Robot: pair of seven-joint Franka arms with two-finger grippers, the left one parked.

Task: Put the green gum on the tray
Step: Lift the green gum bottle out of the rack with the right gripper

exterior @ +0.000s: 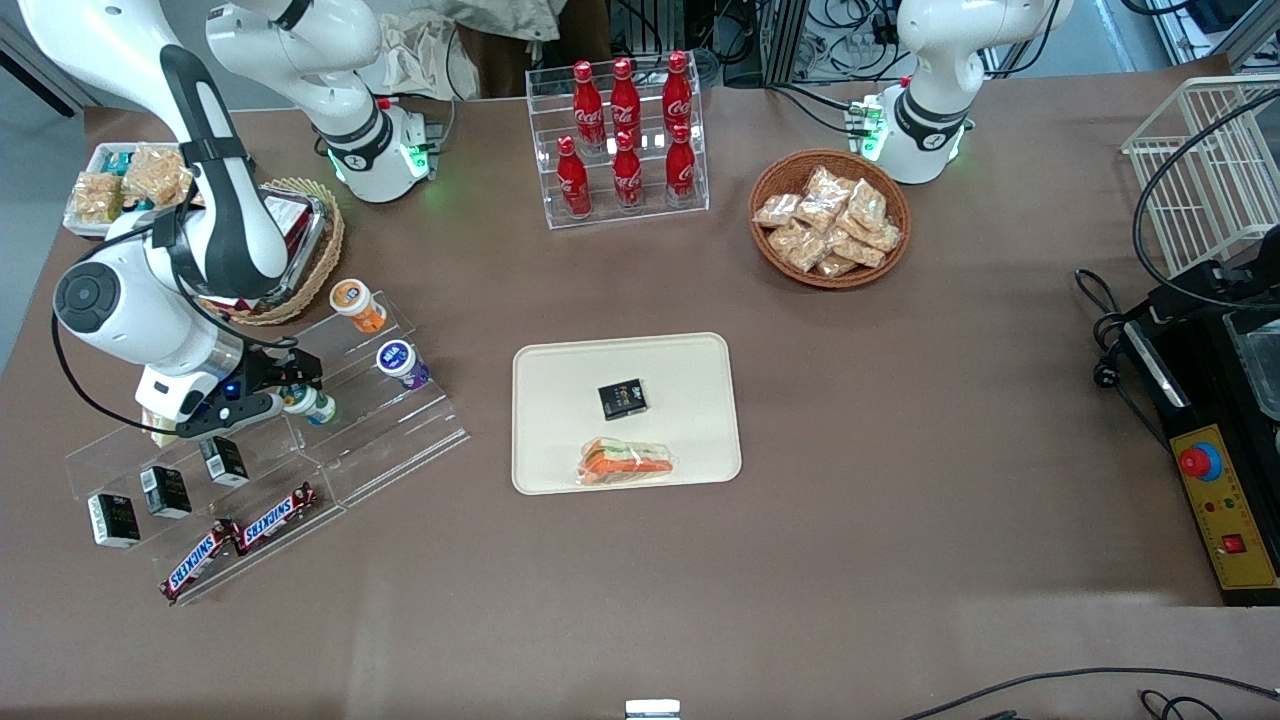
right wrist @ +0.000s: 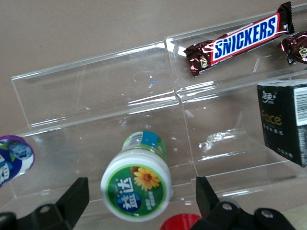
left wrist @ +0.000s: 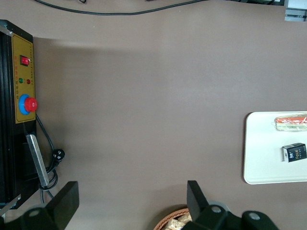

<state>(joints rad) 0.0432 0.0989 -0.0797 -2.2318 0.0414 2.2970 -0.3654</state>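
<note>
- The gripper (exterior: 297, 392) hangs over a step of the clear acrylic stepped stand (exterior: 380, 440), its black fingers (right wrist: 72, 199) spread wide on either side of the green gum (right wrist: 137, 176) without touching it.
- The green gum (a small round bottle, white lid with a green label and yellow flower) stands upright on that step, between the fingers.
- On the same step stands a purple-bodied bottle (exterior: 403, 363), and on a higher one an orange-bodied bottle (exterior: 357, 305).
- The gum's step also carries black boxes (exterior: 166, 491), and the lower step glossy Snickers bars (exterior: 241, 539).
- The tray (exterior: 560, 370), cream, flat, round-cornered, lies well apart toward the table's middle, holding a black box (exterior: 622, 398) and a wrapped sandwich (exterior: 626, 462).
</note>
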